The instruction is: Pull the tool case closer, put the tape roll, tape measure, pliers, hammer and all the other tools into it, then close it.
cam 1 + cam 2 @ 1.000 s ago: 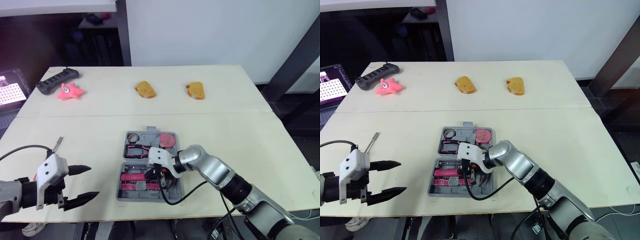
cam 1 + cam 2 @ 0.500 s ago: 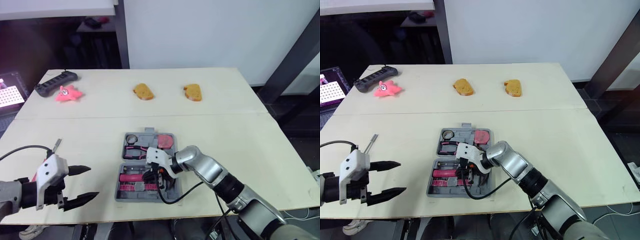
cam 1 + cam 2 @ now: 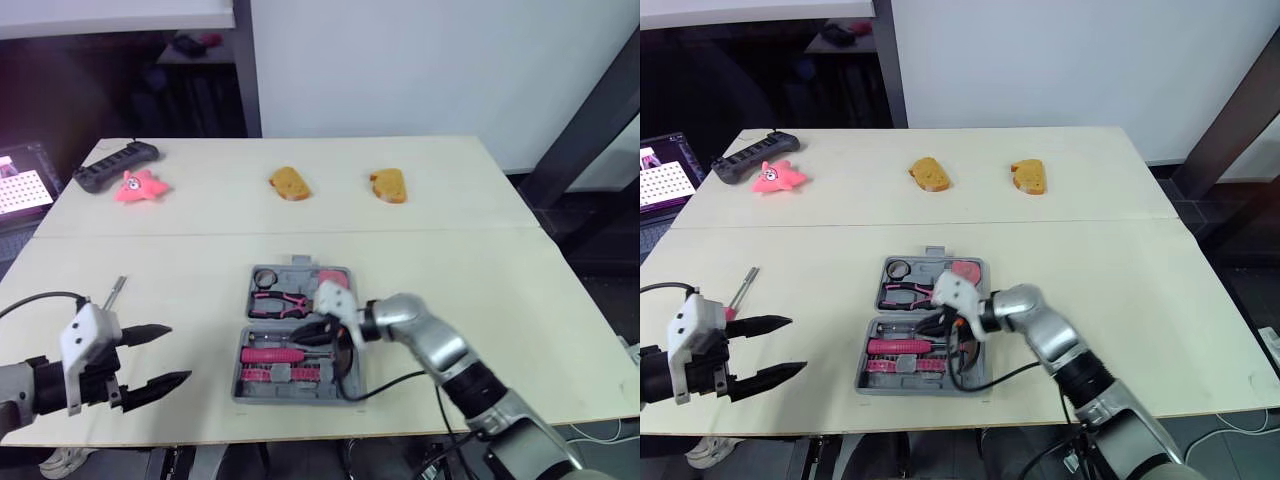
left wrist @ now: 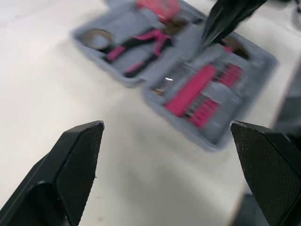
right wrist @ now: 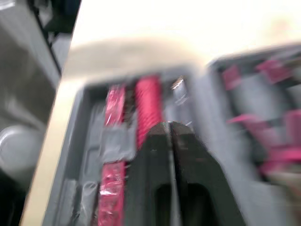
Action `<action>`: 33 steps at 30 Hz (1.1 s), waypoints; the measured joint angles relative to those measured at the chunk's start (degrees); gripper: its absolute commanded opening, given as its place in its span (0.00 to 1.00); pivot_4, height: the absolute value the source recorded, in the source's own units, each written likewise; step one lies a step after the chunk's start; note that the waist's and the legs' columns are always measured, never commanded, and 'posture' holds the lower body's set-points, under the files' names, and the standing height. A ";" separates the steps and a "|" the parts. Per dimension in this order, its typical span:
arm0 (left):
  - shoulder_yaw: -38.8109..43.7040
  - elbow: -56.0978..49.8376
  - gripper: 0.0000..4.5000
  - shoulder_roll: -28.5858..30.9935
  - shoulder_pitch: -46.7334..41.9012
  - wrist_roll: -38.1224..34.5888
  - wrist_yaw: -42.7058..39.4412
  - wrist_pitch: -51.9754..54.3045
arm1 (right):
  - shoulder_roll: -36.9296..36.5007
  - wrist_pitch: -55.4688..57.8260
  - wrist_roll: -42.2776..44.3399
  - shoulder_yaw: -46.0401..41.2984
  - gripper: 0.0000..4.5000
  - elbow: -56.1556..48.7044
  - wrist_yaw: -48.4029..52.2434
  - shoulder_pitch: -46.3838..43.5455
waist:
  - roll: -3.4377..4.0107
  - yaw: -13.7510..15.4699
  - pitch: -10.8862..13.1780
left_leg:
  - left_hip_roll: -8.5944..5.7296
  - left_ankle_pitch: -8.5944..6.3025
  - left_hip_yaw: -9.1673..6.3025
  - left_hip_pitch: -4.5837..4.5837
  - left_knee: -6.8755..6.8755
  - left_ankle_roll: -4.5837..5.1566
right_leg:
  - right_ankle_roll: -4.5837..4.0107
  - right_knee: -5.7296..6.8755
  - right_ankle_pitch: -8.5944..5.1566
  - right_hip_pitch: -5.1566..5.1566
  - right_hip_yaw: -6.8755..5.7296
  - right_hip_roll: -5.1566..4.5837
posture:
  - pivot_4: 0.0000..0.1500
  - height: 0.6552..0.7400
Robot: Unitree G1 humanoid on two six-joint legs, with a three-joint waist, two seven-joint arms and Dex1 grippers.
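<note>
- Left eye view: the grey case (image 3: 300,275) lies open on the tabletop (image 3: 480,290), in the middle near the front edge.
- Its far half holds the tape roll (image 3: 264,277), pliers (image 3: 278,300) and a red tape measure (image 3: 329,273).
- Its near half holds pink-handled tools (image 3: 270,355) and a strip of bits (image 3: 270,374).
- The right claw (image 3: 312,335) is pinched together and empty, low over the near half; whether it touches the tools is unclear.
- The left claw (image 3: 172,353) gapes wide and empty, well left of the case.
- A screwdriver (image 3: 113,292) lies loose just beyond it.
- Along the far edge sit a pink toy (image 3: 138,186), a power strip (image 3: 115,165) and two pieces of bread (image 3: 290,183) (image 3: 388,185).
</note>
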 measured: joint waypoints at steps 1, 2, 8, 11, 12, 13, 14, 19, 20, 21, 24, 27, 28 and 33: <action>1.14 3.88 1.00 -1.68 -0.46 0.65 0.63 -2.70 | -1.74 -0.05 1.53 -4.19 0.55 -0.23 -0.18 0.73 | -0.05 0.06 0.02 | 0.00 0.00 0.00 0.00 0.00 0.00 | 0.00 -0.01 -0.01 0.00 0.00 0.00 | 1.00 0.62; 1.72 6.08 1.00 -2.06 -0.46 1.17 0.86 -4.41 | -2.96 -0.40 2.10 -6.29 0.63 -0.29 -0.30 1.51 | -0.14 0.09 0.03 | 0.00 0.00 0.00 0.00 -0.01 0.00 | 0.00 -0.02 -0.01 -0.01 -0.01 0.00 | 1.00 0.62; 10.00 20.39 1.00 -5.14 -3.03 1.58 4.34 -14.51 | -11.36 -3.87 4.63 -20.44 0.98 3.71 -1.57 10.95 | -0.21 0.13 0.08 | -0.06 0.00 0.06 -0.08 0.02 0.00 | 0.03 -0.10 -0.03 0.00 0.01 -0.13 | 1.00 0.62; 13.76 28.65 1.00 -5.87 -3.06 1.58 6.24 -18.53 | -12.88 -7.59 5.31 -28.50 0.98 6.02 -4.07 16.07 | -0.22 -0.31 0.09 | -0.07 -0.01 0.09 -0.05 -0.02 0.02 | 0.05 -0.09 -0.02 -0.03 0.04 -0.13 | 1.00 0.62; 14.78 31.02 1.00 -6.05 -2.74 1.62 6.69 -19.50 | -12.90 -8.95 5.51 -30.38 0.98 6.18 -4.83 17.71 | -0.22 -0.40 0.09 | -0.06 -0.01 0.09 -0.01 -0.03 0.02 | 0.05 -0.09 -0.03 -0.03 0.04 -0.11 | 1.00 0.62; 15.46 33.93 1.00 -6.03 -2.56 1.65 7.00 -20.83 | -12.92 -10.88 5.45 -32.25 0.98 6.62 -5.79 19.60 | -0.23 -0.42 0.09 | -0.06 -0.02 0.09 0.00 -0.06 0.03 | 0.05 -0.09 -0.03 -0.02 0.04 -0.11 | 1.00 0.62; 16.45 37.32 1.00 -6.01 -2.50 1.64 7.31 -21.90 | -12.92 -12.78 5.37 -34.02 0.98 7.73 -6.74 21.46 | -0.23 -0.38 0.09 | -0.06 -0.02 0.09 0.00 -0.05 0.03 | 0.06 -0.09 -0.04 -0.03 0.04 -0.11 | 1.00 0.62; 19.68 44.45 1.00 -5.72 -3.07 -0.23 8.23 -22.69 | -13.98 -17.12 5.21 -37.84 0.98 13.47 -7.40 24.48 | -0.30 -0.34 0.12 | -0.07 -0.02 0.14 0.02 -0.01 0.02 | 0.04 -0.09 -0.03 -0.02 0.06 -0.17 | 1.00 0.62; 19.82 45.27 1.00 -5.25 -3.66 -0.69 8.13 -22.68 | -14.41 -17.37 5.21 -37.84 0.98 14.06 -7.35 24.26 | -0.30 -0.33 0.12 | -0.07 -0.02 0.14 0.06 -0.02 0.02 | 0.03 -0.08 -0.02 -0.01 0.05 -0.17 | 1.00 0.62; 19.96 45.70 1.00 -4.97 -3.84 -1.02 8.04 -22.68 | -14.59 -17.43 5.22 -37.83 0.98 14.26 -7.33 23.80 | -0.30 -0.31 0.12 | -0.07 -0.02 0.13 0.07 -0.03 0.02 | 0.03 -0.08 -0.02 -0.01 0.05 -0.17 | 1.00 0.62; 19.94 45.81 1.00 -3.96 -4.67 -1.42 7.77 -22.69 | -14.80 -16.74 5.43 -37.19 0.98 14.06 -7.21 20.63 | -0.29 -0.41 0.13 | -0.06 -0.03 0.16 0.07 -0.07 0.01 | 0.03 -0.08 -0.02 0.00 0.07 -0.17 | 1.00 0.62; 19.56 43.92 1.00 -3.80 -3.93 -1.53 7.56 -22.61 | -15.24 -10.66 7.32 -34.78 0.98 11.53 -5.78 15.97 | -0.25 -0.68 0.14 | -0.05 -0.03 0.20 0.07 -0.11 0.01 | 0.04 -0.08 -0.02 -0.02 0.11 -0.16 | 1.00 0.62; 19.24 43.13 1.00 -3.84 -3.37 -1.60 7.21 -22.46 | -15.26 -7.39 8.60 -33.54 0.98 9.87 -4.90 14.34 | -0.24 -0.76 0.15 | -0.04 -0.03 0.20 0.07 -0.14 0.01 | 0.04 -0.07 -0.02 -0.03 0.11 -0.15 | 1.00 0.62; 19.12 37.71 1.00 -6.56 -1.83 -2.56 8.50 -21.23 | -17.57 7.76 14.14 -24.10 0.98 1.30 1.77 2.49 | -0.04 -0.69 0.28 | -0.03 -0.03 0.23 0.04 -0.14 0.01 | 0.04 -0.07 -0.02 -0.08 0.12 -0.18 | 1.00 0.62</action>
